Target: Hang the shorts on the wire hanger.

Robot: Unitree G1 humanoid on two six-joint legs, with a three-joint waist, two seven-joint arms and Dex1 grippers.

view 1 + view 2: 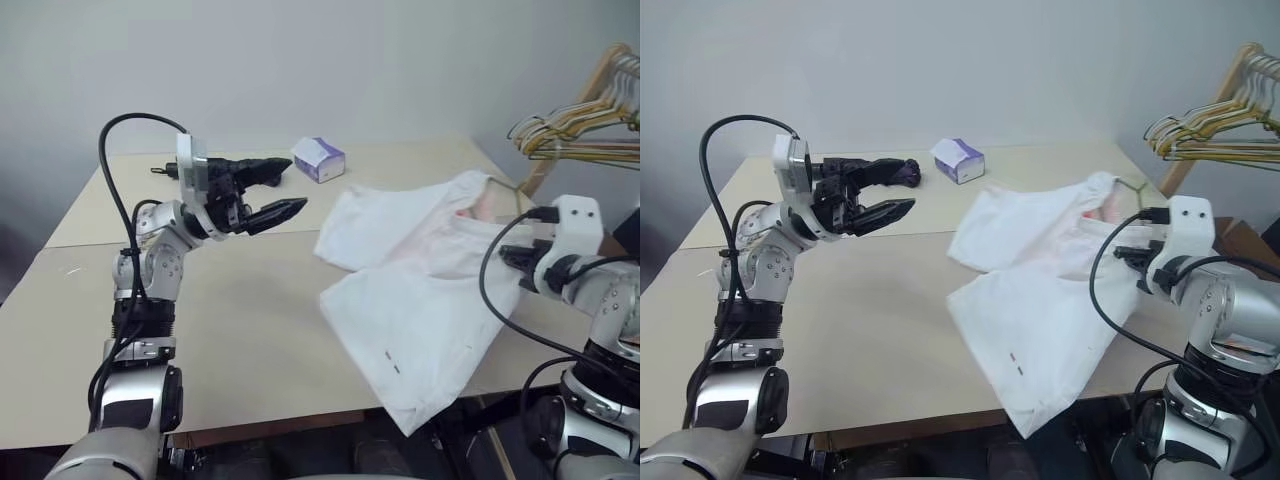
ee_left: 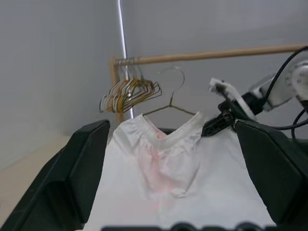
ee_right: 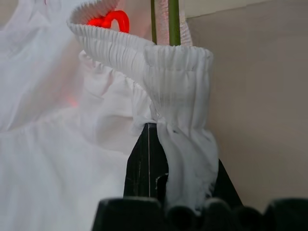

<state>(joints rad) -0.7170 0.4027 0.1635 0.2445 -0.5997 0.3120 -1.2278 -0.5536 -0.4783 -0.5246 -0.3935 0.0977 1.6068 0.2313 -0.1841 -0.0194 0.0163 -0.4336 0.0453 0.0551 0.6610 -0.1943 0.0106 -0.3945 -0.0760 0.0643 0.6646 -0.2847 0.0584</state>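
Right now the right gripper [image 1: 515,262] at centre right pinches the shorts' [image 1: 410,290] waistband while the left gripper [image 1: 275,195], jaws wide and empty, hovers upper left; the wire hanger [image 2: 169,107], seemingly tucked inside, could slip free.

We see a pale beige tabletop [image 1: 240,330], a small white-purple tissue box [image 1: 319,159] near its far edge, a bunch of coloured hangers [image 1: 580,130] on a wooden rail [image 2: 211,55], a plain grey wall [image 1: 300,60] behind.

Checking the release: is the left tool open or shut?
Open: the left tool hangs above the table with its black fingers spread, nothing between them.
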